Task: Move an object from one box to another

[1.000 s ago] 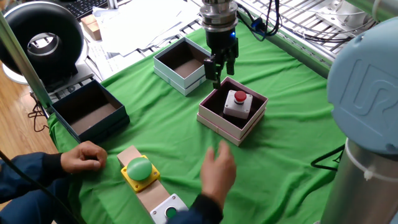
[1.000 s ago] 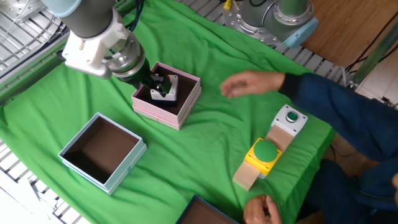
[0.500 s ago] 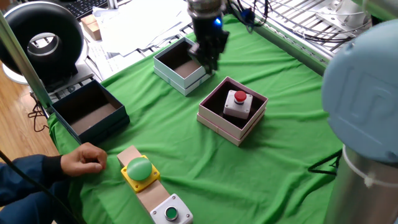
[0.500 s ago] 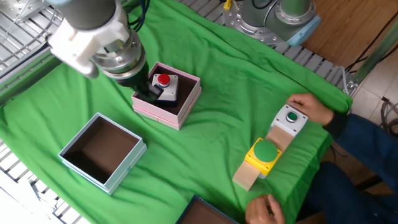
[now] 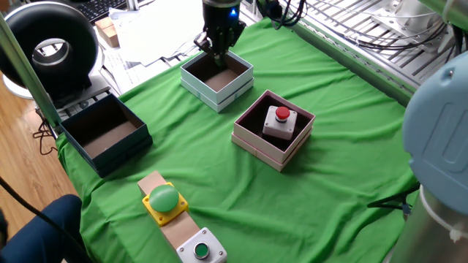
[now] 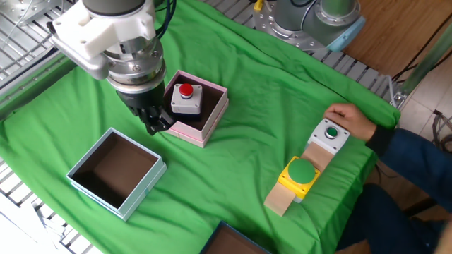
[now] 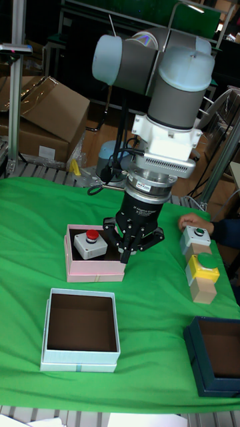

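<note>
The object, a light-grey switch housing with a red button (image 5: 280,120) (image 6: 186,99) (image 7: 89,244), sits inside the pale pink box (image 5: 256,150) (image 6: 181,134) (image 7: 93,270). Nothing holds it. The white box (image 5: 205,92) (image 6: 145,193) (image 7: 80,359) shows only its brown floor. My gripper (image 5: 219,48) (image 6: 155,121) (image 7: 129,251) hangs closed and holds nothing. In one fixed view it is over the white box's far rim. In the other fixed view and the tall view it hangs beside the pink box, on the white box's side.
A dark blue box (image 5: 106,133) (image 7: 213,353) stands at the table edge. A green dome button on a yellow base (image 5: 163,199) (image 6: 300,173) rests between two wooden blocks, next to a grey housing with a small green button (image 5: 201,250) (image 6: 330,134). A person's hand (image 6: 350,118) touches that housing.
My gripper has moved away from the pink box toward the white box, leaving the red-button switch in the pink box. The person's hand drew back from mid-table to the green-button housing.
</note>
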Controlling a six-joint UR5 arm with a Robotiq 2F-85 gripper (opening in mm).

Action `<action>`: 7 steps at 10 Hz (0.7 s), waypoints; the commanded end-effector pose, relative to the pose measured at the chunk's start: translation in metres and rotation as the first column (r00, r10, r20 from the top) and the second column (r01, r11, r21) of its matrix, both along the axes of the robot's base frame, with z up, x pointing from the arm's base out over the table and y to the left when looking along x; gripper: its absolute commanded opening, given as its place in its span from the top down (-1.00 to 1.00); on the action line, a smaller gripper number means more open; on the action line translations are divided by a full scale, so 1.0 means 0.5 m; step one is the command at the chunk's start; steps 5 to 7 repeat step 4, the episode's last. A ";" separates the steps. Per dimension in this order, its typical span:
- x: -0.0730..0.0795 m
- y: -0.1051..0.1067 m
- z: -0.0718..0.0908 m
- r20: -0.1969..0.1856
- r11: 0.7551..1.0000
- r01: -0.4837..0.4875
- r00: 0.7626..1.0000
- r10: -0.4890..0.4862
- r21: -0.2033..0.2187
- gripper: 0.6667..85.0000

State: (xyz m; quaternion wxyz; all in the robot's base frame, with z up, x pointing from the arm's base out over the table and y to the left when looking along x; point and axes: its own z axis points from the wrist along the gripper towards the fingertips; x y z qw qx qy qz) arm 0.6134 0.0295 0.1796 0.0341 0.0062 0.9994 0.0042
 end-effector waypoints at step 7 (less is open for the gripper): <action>0.028 0.023 0.003 0.032 0.999 -0.035 0.999 0.034 0.017 0.98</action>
